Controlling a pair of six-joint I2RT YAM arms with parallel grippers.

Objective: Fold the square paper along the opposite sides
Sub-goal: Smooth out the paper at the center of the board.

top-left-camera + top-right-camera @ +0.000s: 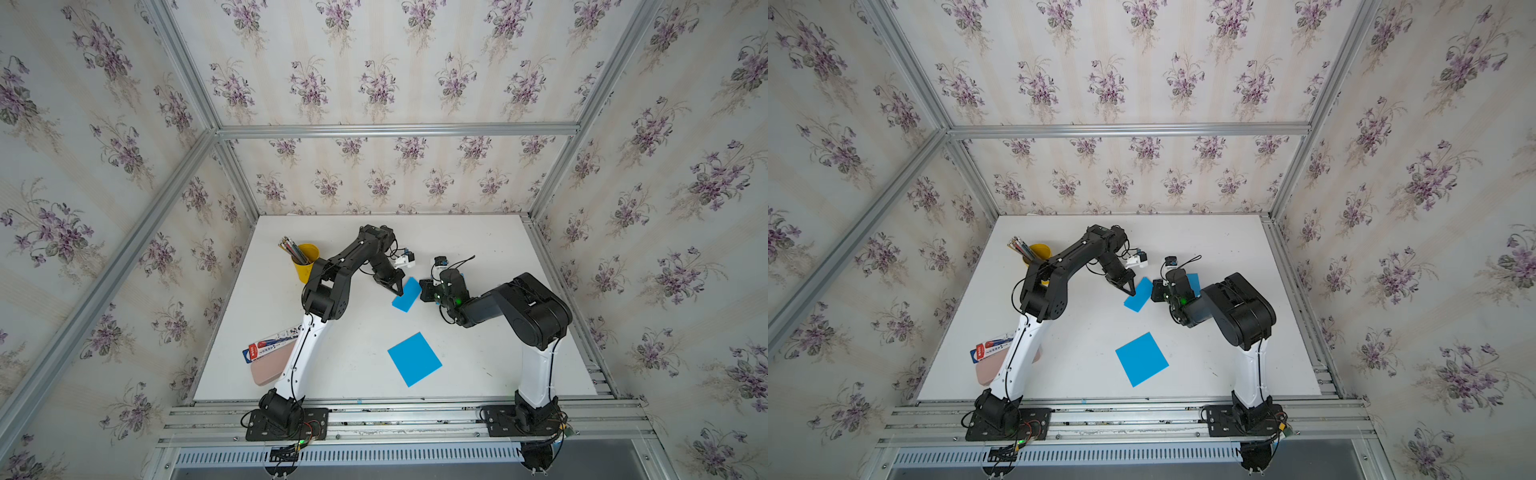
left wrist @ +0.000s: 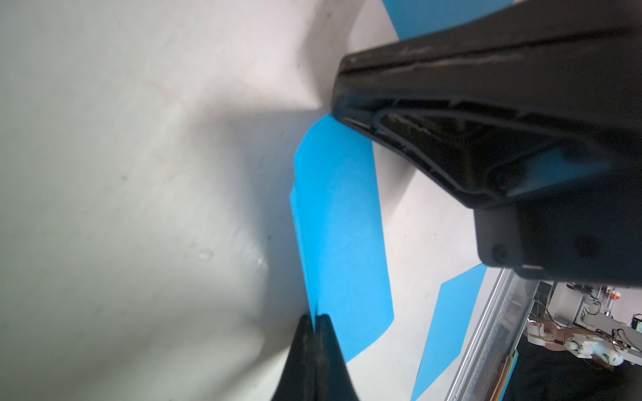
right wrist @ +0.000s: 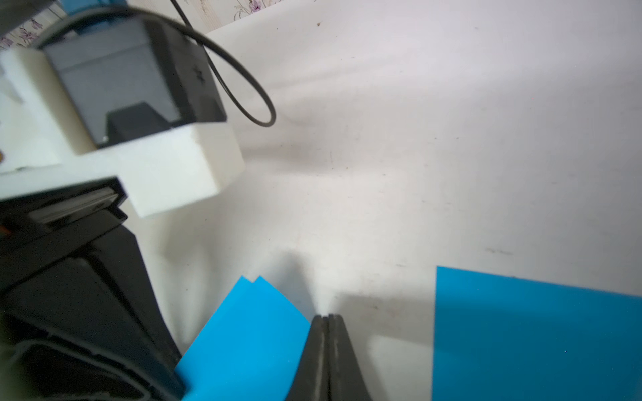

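Left wrist view shows the left claw [image 2: 315, 321] closed tight on the long open edge of the folded blue paper [image 2: 340, 225], both layers running in between its tips. My guess is that it pinches there to keep the two halves matched while the crease is set. The paper lies about mid-tabletop [image 1: 478, 249], a little toward the far edge, slanted to every side. In the right wrist view the right claw [image 3: 327, 318] is closed with nothing between its tips, low over the surface just beside the paper's end. Whether it touches the sheet I cannot tell, though it looks placed to press or steady that end. Two corners peek out slightly offset there, so the halves seem not quite flush and the fold appears made but not yet flattened. A flat blue square [image 1: 414, 359] waits nearer the front edge, and another blue sheet [image 3: 521, 330] lies partly under the right arm, both clear of the work. The yellow pencil cup [image 1: 305, 270] stands off toward the left edge
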